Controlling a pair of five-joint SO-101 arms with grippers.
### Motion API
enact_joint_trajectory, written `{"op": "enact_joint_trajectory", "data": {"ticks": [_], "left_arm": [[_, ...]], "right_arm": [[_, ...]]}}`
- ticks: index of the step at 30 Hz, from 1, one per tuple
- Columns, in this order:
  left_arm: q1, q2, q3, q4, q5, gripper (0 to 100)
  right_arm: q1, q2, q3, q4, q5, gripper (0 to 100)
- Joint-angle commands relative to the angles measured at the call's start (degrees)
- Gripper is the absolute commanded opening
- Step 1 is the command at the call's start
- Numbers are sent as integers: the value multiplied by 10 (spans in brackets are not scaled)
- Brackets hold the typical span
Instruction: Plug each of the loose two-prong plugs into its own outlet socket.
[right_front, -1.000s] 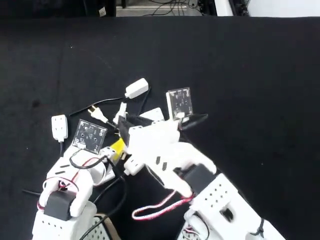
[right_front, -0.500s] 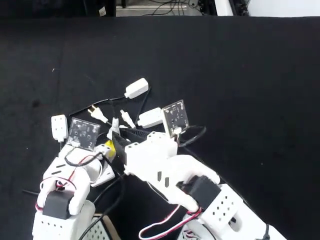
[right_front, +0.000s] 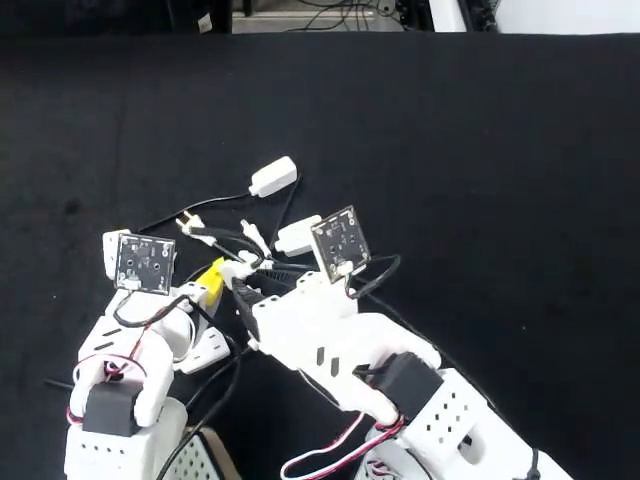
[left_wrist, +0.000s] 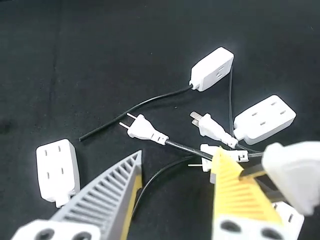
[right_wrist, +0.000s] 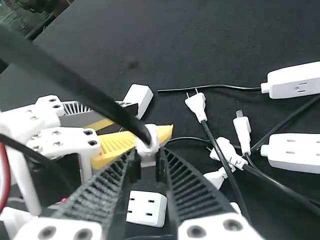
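My right gripper (right_wrist: 146, 156) is shut on a white two-prong plug (right_wrist: 148, 145) whose black cord runs up past the camera. In the high view that gripper (right_front: 243, 275) sits mid-table, right beside the yellow finger (right_front: 210, 277) of my left gripper. My left gripper (left_wrist: 177, 157) stands open above the cloth with nothing between its fingers. Ahead of it lie three loose plugs (left_wrist: 142, 129) (left_wrist: 210, 125) (left_wrist: 220, 156). White outlet blocks lie around them: one far (left_wrist: 212, 67), one to the right (left_wrist: 264, 116), one to the left (left_wrist: 56, 167). Another outlet (right_wrist: 145, 207) lies under my right gripper.
Black cords (right_front: 200, 205) cross and tangle between the plugs and outlets. The black tablecloth (right_front: 480, 180) is bare to the right and at the back. Cables and gear lie beyond the table's far edge (right_front: 320, 20).
The left arm has shifted slightly to the left. The right arm has drawn back toward the front edge, its gripper now close against the left gripper's yellow finger.
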Motion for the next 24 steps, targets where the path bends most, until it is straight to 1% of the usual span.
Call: {"op": "enact_joint_trajectory", "data": {"ticks": [1,3,5,6,7,10,12,15,18,21,24], "left_arm": [[-8,-4,-38,11,-17,227],[-17,-4,-75,66,-75,225],[-41,-4,-125,133,-113,224],[-60,-4,-143,165,-123,224],[-92,-4,-146,177,-131,224],[-207,-4,-114,142,-158,224],[-255,-4,-75,127,-175,224],[-271,-4,-10,123,-193,224],[-284,-4,15,114,-209,224],[-303,-4,16,116,-215,224],[-307,-4,38,117,-230,224]], "right_arm": [[43,0,-41,4,6,11],[60,0,-44,8,8,11],[60,0,-43,22,28,11],[60,4,-43,31,35,11],[60,12,-43,36,39,11],[47,54,-41,38,39,11],[18,99,-43,37,36,11],[-23,179,-44,5,-2,11],[-44,253,-41,-38,-12,11],[-54,302,-41,-68,-12,11],[-55,320,-41,-85,-22,11]]}}
